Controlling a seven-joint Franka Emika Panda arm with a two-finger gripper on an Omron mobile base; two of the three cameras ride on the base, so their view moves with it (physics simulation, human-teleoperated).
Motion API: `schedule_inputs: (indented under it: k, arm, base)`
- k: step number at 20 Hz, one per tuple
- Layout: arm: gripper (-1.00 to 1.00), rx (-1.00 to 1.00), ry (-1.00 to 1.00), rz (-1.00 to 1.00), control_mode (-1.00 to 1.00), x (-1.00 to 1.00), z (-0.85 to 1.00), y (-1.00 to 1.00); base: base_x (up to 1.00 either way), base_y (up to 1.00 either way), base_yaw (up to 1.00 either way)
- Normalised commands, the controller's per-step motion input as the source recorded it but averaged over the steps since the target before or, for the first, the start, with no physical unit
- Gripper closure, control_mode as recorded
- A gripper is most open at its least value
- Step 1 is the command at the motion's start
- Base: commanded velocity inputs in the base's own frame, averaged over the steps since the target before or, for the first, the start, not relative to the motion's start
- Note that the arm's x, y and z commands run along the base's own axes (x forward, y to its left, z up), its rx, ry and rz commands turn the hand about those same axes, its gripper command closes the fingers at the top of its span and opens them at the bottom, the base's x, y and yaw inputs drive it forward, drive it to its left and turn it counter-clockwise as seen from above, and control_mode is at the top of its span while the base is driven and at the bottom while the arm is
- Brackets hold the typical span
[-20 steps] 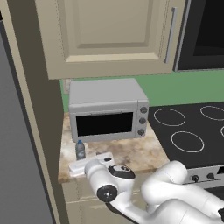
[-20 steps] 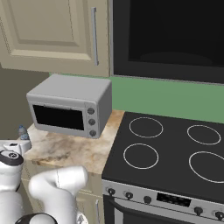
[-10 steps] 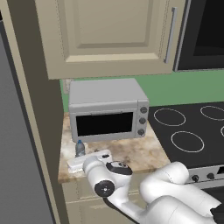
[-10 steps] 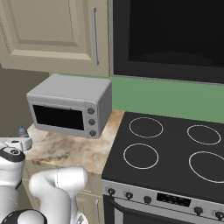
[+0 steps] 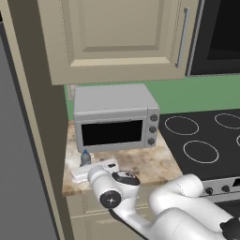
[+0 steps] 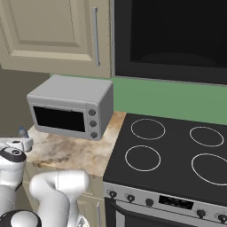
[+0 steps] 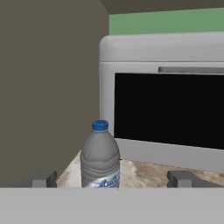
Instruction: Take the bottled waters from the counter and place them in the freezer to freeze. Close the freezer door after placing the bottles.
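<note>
One bottled water, translucent grey with a blue cap, stands upright on the marbled counter in front of the toaster oven's left corner. It also shows as a small bottle in the left base view, and its cap peeks out in the right base view. My gripper is open, low over the counter and level with the bottle. The bottle stands just ahead of the fingertips, left of the middle of the gap, touching neither. The white hand sits close in front of it. A tall grey surface runs along the far left; I cannot tell whether it is the freezer.
A grey toaster oven stands at the back of the counter, right behind the bottle. A beige side panel walls the left. The black stovetop lies to the right. Cream wall cabinets hang above.
The hand has crept slightly left toward the bottle. The jaws stay open and the bottle has not moved.
</note>
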Motion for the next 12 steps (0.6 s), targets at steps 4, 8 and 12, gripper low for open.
schedule_inputs:
  k: [4,8,12]
  arm:
    - [-1.00,0.00,0.00,0.00,-1.00,0.11,0.00,0.04]
    - [-1.00,0.00,0.00,0.00,-1.00,0.11,-0.03,0.03]
    - [-1.00,0.00,0.00,0.00,-1.00,0.10,-0.04,0.01]
  base:
    - [0.00,0.00,0.00]
    - [0.00,0.00,0.00]
    - [0.00,0.00,0.00]
